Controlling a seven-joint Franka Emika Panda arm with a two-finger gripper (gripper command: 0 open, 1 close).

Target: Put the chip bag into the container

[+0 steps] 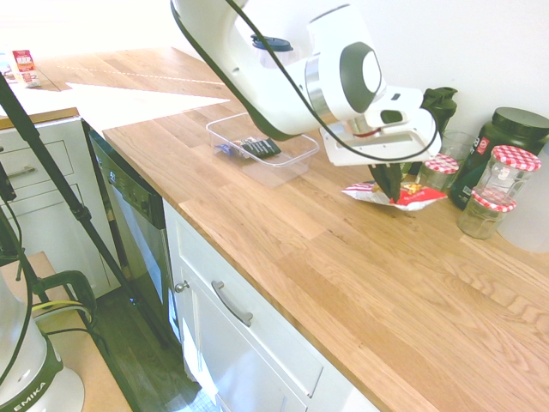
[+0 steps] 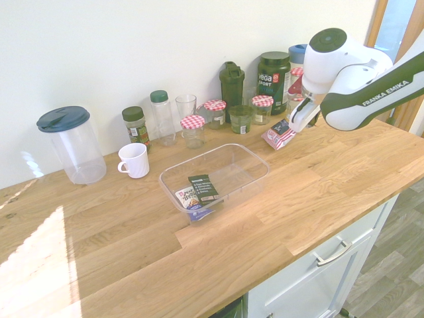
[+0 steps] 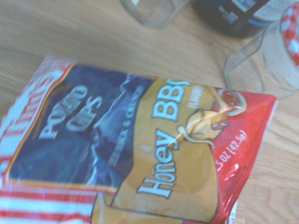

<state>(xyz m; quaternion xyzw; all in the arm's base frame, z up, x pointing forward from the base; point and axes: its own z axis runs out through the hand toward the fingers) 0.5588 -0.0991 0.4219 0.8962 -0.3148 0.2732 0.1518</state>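
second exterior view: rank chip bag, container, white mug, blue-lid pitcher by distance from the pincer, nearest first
1. chip bag, right below the pincer, by the jars.
2. container, mid-counter.
3. white mug, beyond the container, toward the wall.
4. blue-lid pitcher, far end.

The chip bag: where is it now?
The chip bag hangs just above the counter right of the container, under the gripper, before the checked-lid jars.

White arm (image 2: 371,86) marked FRANKA EMIKA, grey joint caps, black cable.

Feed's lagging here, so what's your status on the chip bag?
Gripper holding chip bag. Bag just above the counter beside the jars. Container open, two small packets inside, path clear.
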